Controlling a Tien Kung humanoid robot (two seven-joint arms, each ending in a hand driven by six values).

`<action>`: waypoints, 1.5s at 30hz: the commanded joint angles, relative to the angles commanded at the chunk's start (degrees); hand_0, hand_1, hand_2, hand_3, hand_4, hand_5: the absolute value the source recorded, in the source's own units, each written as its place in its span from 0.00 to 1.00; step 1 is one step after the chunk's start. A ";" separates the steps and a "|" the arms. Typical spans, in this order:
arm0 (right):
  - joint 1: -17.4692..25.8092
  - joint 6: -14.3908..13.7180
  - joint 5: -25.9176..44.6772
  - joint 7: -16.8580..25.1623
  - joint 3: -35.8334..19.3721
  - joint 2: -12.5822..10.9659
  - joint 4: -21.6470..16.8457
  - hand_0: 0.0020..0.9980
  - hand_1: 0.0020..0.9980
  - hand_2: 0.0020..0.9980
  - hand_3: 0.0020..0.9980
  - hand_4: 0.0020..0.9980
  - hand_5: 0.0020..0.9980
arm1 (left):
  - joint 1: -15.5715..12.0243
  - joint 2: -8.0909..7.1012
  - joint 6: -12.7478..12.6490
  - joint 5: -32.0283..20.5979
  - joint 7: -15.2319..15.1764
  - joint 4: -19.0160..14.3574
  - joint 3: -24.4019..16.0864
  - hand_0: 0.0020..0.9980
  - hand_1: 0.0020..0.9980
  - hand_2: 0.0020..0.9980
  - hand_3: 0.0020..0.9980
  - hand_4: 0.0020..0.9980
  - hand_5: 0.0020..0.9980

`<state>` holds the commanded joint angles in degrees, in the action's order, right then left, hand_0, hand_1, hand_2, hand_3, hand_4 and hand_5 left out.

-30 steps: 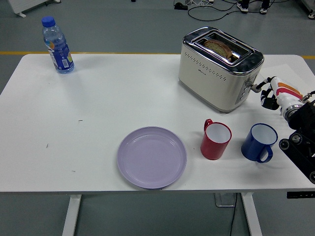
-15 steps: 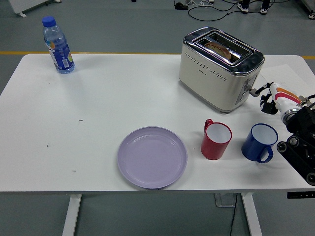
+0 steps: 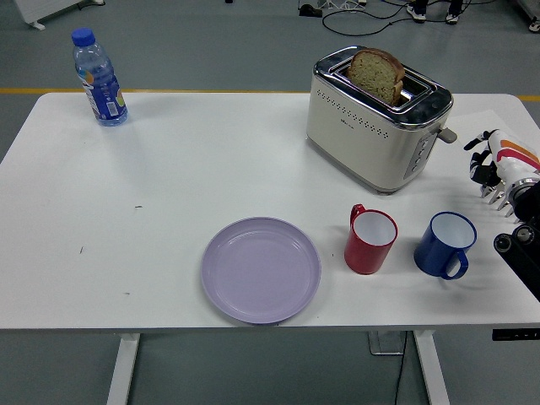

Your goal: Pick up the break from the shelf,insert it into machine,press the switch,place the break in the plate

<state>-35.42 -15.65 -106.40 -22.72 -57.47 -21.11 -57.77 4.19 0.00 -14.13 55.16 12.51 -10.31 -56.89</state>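
A slice of bread [image 3: 376, 74] stands raised out of the slot of a cream and chrome toaster [image 3: 371, 126] at the table's back right. The toaster's lever [image 3: 445, 133] is up on its right end. My right hand [image 3: 494, 173] is at the right edge, a little to the right of the lever and apart from it, fingers curled and holding nothing. A lilac plate [image 3: 261, 269] lies empty near the front edge. My left arm is out of view.
A red mug [image 3: 369, 240] and a blue mug [image 3: 445, 245] stand in front of the toaster, right of the plate. A water bottle [image 3: 99, 78] stands at the back left corner. No shelf shows.
The bread has popped up out of the toaster and the lever has risen. My right hand has drawn back to the right, away from the lever.
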 joint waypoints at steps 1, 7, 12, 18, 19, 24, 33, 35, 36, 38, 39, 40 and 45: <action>0.05 0.01 -0.16 -0.19 -0.42 -0.17 -0.08 0.23 0.23 0.34 0.58 0.35 0.00 | -0.03 0.00 0.00 0.00 0.01 0.00 0.00 0.63 0.47 0.46 0.51 0.27 0.81; 0.06 -0.73 -1.05 -1.22 -2.72 -1.20 -1.68 0.24 0.25 0.36 0.58 0.35 0.00 | -0.19 0.00 0.05 -0.12 0.08 0.00 0.17 0.63 0.47 0.46 0.51 0.27 0.81; -1.02 -1.23 -0.15 -0.10 -2.80 -1.53 -3.75 0.33 0.37 0.50 0.69 0.41 0.19 | -0.11 0.00 0.16 -0.59 0.04 0.00 0.63 0.63 0.47 0.46 0.51 0.27 0.81; -5.41 -2.00 2.56 3.30 -1.08 -0.79 -5.95 0.69 0.69 0.81 0.83 0.59 0.25 | 0.27 0.00 0.12 -1.50 -0.18 0.00 1.23 0.63 0.47 0.46 0.51 0.27 0.81; -6.95 -1.86 3.59 4.15 -0.15 -0.55 -6.09 0.69 0.69 0.81 0.83 0.59 0.25 | 0.40 0.00 0.08 -1.75 -0.24 0.00 1.35 0.63 0.47 0.46 0.51 0.27 0.81; -12.53 -1.18 5.44 6.13 3.22 0.29 -6.02 0.82 0.77 0.90 0.85 0.67 0.29 | 0.70 0.00 -0.13 -2.50 -0.36 0.00 1.80 0.63 0.47 0.46 0.51 0.27 0.81; -22.28 0.53 7.76 8.26 10.36 5.24 -0.40 0.90 0.83 0.91 0.85 0.77 0.29 | 0.96 0.00 -0.56 -4.25 -0.53 0.00 3.29 0.63 0.47 0.45 0.51 0.27 0.81; -23.48 1.06 8.95 8.33 11.30 6.48 1.25 0.90 0.83 0.91 0.85 0.77 0.29 | 0.97 0.00 -0.65 -4.44 -0.58 0.00 3.34 0.63 0.47 0.45 0.51 0.27 0.81; -24.13 1.32 9.81 8.38 11.82 7.27 2.24 0.90 0.83 0.91 0.85 0.77 0.29 | 0.97 0.00 -0.72 -4.57 -0.61 0.00 3.38 0.63 0.47 0.45 0.51 0.27 0.81; -25.08 1.57 11.16 8.49 12.48 8.68 4.14 0.90 0.83 0.91 0.85 0.77 0.29 | 0.98 -0.01 -0.83 -4.76 -0.67 0.00 3.48 0.63 0.47 0.45 0.51 0.27 0.81; -25.84 1.77 11.23 8.64 12.94 9.74 5.61 0.89 0.82 0.89 0.82 0.78 0.28 | 1.01 -0.05 -0.90 -4.82 -0.68 0.00 3.54 0.63 0.47 0.45 0.51 0.27 0.81; -26.63 1.94 11.44 8.64 13.44 10.79 7.13 0.89 0.82 0.89 0.82 0.78 0.28 | 1.07 -0.13 -0.98 -4.95 -0.70 0.00 3.69 0.63 0.47 0.45 0.51 0.27 0.81; -28.85 2.39 11.13 8.57 14.51 13.72 13.00 0.89 0.82 0.88 0.82 0.79 0.27 | 1.22 -0.38 -1.32 -5.21 -0.82 0.00 3.94 0.63 0.46 0.44 0.51 0.27 0.81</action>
<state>-64.27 -13.26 -95.27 -14.14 -42.96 -7.39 -44.77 5.41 -0.38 -15.46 49.96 11.69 -10.31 -52.95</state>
